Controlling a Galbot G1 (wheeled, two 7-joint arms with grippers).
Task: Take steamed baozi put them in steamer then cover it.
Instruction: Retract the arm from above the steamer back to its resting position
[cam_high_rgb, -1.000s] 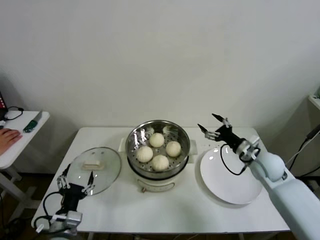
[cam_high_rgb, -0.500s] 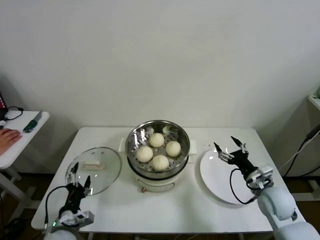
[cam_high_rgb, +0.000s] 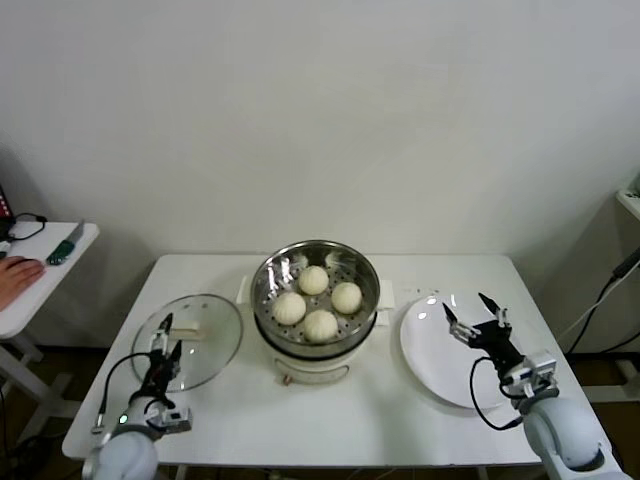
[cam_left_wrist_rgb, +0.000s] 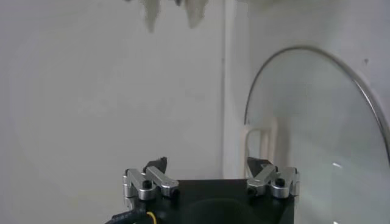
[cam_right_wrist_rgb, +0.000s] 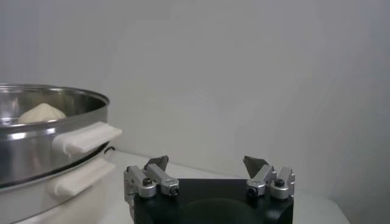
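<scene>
Four buns (cam_high_rgb: 317, 301) sit inside the uncovered steamer (cam_high_rgb: 316, 262) at the tabletop (cam_high_rgb: 240, 410) centre. The lid (cam_high_rgb: 205, 345) lies flat to its left, the left gripper (cam_high_rgb: 165, 336) open above its near edge. The right gripper (cam_high_rgb: 475, 316) hangs open above the plate (cam_high_rgb: 440, 370).

Looks like a lab mock-up of a kitchen: bare white wall (cam_high_rgb: 320, 110), plain white table (cam_high_rgb: 330, 410), loose cables (cam_high_rgb: 30, 220) on a side desk (cam_high_rgb: 40, 280).
</scene>
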